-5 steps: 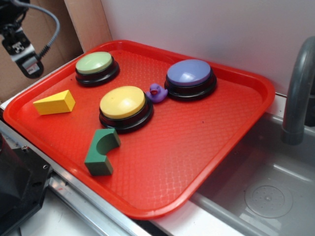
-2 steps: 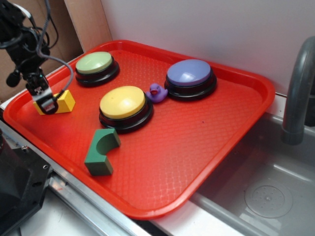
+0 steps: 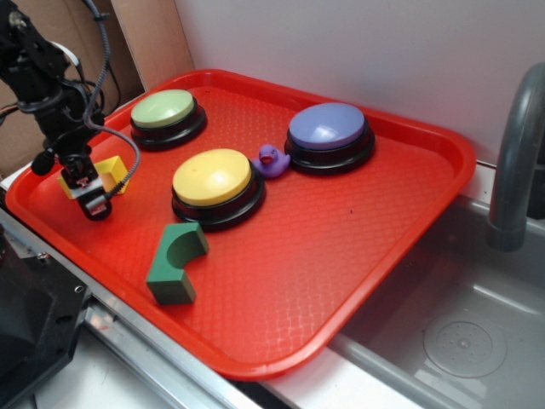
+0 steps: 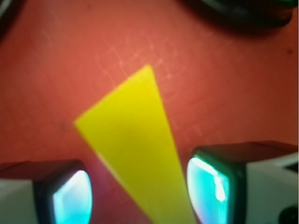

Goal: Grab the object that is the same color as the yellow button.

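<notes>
The yellow wedge block (image 3: 112, 169) lies on the red tray (image 3: 341, 256) at its left edge, mostly covered by my gripper (image 3: 90, 194). In the wrist view the wedge (image 4: 133, 135) runs down between my two fingers, its thin tip pointing toward the bottom edge. My gripper (image 4: 140, 196) is low over it and open. The right pad (image 4: 210, 186) is close beside the wedge. The left pad (image 4: 70, 198) stands apart from it with red tray showing between. The yellow button (image 3: 212, 177) sits on its black base right of the wedge.
A pale green button (image 3: 163, 109) stands behind the wedge and a purple button (image 3: 327, 126) at the back, with a tiny purple duck (image 3: 270, 158) beside it. A dark green arch block (image 3: 176, 260) lies near the front. A sink (image 3: 460, 341) and grey pipe (image 3: 515, 162) are to the right.
My gripper has come down from the upper left onto the yellow wedge and now straddles it low on the tray. The wedge and the other objects have not moved.
</notes>
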Controlling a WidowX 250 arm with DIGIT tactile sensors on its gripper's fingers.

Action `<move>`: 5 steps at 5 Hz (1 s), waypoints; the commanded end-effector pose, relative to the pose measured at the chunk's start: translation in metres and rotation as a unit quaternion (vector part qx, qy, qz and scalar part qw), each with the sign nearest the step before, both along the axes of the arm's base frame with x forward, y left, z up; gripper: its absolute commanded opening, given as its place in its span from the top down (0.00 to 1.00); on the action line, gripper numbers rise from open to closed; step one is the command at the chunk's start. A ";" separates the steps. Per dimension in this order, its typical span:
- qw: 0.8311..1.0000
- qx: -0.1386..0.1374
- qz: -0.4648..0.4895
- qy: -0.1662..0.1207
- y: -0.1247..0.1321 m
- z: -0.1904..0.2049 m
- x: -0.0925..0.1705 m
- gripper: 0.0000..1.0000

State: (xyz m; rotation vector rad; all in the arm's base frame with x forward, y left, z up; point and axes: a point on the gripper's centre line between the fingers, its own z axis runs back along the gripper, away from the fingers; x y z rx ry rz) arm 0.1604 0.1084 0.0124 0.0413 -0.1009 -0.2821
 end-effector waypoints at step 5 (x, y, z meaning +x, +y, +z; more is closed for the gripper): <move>0.990 -0.031 0.141 -0.004 -0.060 0.091 0.031 1.00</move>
